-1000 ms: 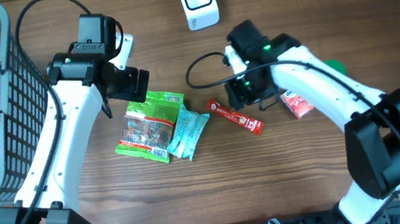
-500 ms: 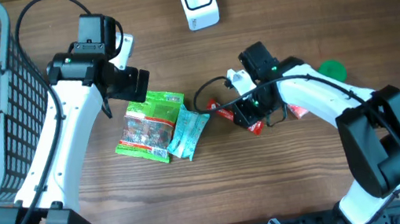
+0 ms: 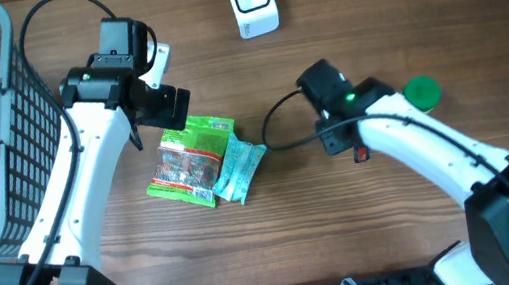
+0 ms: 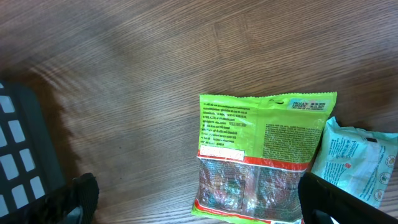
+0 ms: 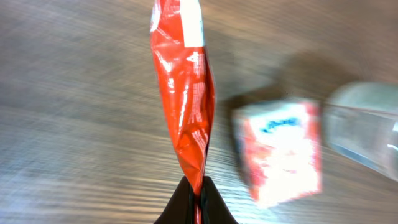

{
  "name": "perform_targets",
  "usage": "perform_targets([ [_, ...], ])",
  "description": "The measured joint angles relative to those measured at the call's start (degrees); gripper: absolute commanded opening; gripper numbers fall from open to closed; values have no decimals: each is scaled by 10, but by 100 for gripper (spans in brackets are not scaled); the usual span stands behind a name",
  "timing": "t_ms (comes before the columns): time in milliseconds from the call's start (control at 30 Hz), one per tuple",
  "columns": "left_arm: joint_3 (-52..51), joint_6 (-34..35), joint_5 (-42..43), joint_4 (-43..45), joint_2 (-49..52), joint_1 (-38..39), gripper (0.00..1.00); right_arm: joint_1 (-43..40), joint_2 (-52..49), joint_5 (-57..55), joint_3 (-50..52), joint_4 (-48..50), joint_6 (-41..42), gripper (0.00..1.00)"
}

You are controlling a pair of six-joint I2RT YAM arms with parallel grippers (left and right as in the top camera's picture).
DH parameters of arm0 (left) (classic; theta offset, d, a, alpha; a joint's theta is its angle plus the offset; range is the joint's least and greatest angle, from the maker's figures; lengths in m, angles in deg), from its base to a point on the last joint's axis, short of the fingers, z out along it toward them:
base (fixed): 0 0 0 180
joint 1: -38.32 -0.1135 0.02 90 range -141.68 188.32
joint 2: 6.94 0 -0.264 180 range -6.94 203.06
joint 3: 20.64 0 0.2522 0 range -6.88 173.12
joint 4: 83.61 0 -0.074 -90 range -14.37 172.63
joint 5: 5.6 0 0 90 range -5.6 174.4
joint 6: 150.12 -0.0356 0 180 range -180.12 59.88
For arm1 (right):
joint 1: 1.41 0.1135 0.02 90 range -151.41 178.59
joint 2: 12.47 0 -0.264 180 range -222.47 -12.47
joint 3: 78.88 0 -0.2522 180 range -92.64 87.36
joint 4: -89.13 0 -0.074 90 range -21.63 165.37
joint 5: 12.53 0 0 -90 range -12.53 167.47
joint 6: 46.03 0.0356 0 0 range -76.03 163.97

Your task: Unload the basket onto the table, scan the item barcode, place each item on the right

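Red sachet (image 5: 183,93) is pinched by its very tip in the right end effector (image 5: 196,202), which is clamped fully shut on it. It's well apart from the white scanner (image 3: 252,1), on the robot's side of it. The left end effector (image 3: 168,105) is spread wide with nothing in it, looking down on the green snack bag (image 4: 261,155), which also lies well apart from the scanner.

My worry: that's a thin grip on crinkly foil. The sachet could slip or flop on the way to the scanner, and the barcode might end up facing away from its window.

Honestly can't find the barcode at all, the print's too blurry. From overhead the arm hides nearly all of the sachet, so I can't tell if it's off the tabletop (image 3: 365,5). The pink box (image 5: 283,149) in the wrist view is a smear too.
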Motion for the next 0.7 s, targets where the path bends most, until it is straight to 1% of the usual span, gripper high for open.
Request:
perform_targets([
  [100,0,0,0,0,0,0,100,58,-8,-90,0,-8,63,4],
  [200,0,0,0,0,0,0,100,123,-49,-172,2,-5,125,5],
  [300,0,0,0,0,0,0,100,155,-107,-222,3,-3,160,4],
  [400,0,0,0,0,0,0,100,166,-154,-235,7,18,176,4],
  [500,0,0,0,0,0,0,100,168,-163,-212,10,49,183,11],
  [567,0,0,0,0,0,0,100,168,-163,-191,10,67,185,20],
  [600,0,0,0,0,0,0,100,168,-163,-187,10,72,184,26],
  [667,0,0,0,0,0,0,100,168,-160,-187,9,77,175,34],
  [700,0,0,0,0,0,0,100,168,-158,-184,9,82,168,36],
])
